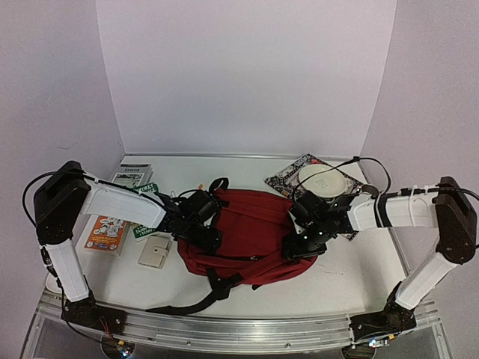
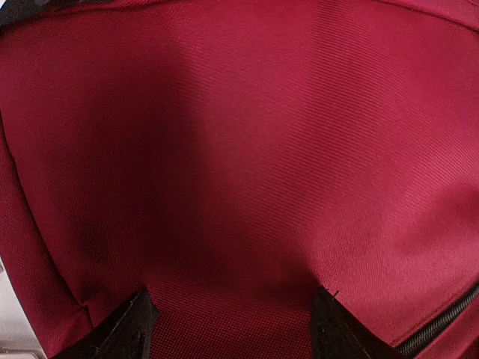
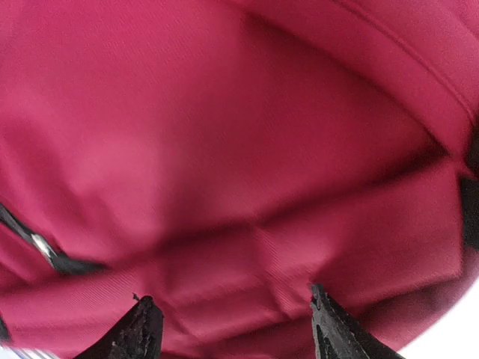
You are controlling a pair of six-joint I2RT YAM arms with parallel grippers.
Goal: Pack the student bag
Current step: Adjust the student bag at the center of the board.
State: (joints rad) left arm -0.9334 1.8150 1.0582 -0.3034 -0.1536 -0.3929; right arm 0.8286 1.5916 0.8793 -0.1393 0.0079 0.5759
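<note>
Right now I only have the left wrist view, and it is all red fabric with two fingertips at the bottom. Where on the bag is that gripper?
Observer: The left gripper is at the left edge of the student bag, which lies flat on the table.
Operator: And the other arm?
Observer: The right gripper is on the bag's opposite, right edge, jaws apart.
Operator: Anything lying outside the bag?
Observer: Yes. Booklets lie to its left, and a white dish sits on a patterned book behind its right side.
</note>
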